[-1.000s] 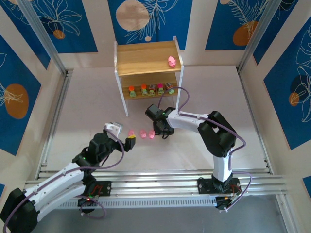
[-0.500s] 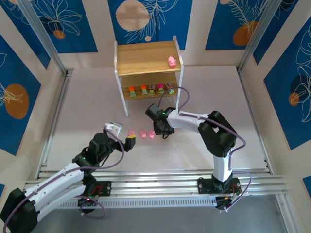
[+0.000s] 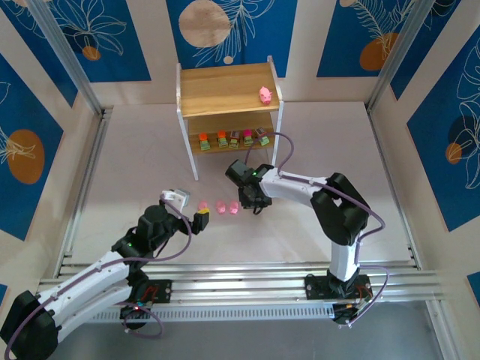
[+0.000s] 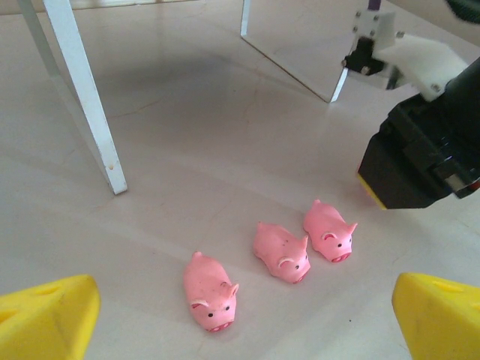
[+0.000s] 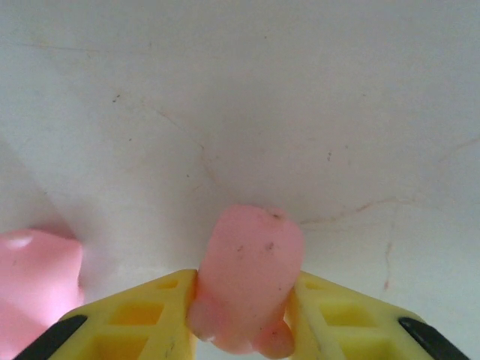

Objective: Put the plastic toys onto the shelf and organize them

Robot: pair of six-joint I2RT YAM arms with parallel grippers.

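Squeezed shut on a pink pig [image 5: 251, 255], right gripper [image 5: 244, 292] — lift slowly, straight up, clear of the other pig [image 5: 30, 277] just beside it, then carry to the shelf [image 3: 225, 88]. Left gripper [image 4: 241, 321] wide open.

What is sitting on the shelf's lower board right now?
Five blocky green-based toys stand in a row near the front edge of the lower board. The top board overhangs its rear, so anything further back is hidden.
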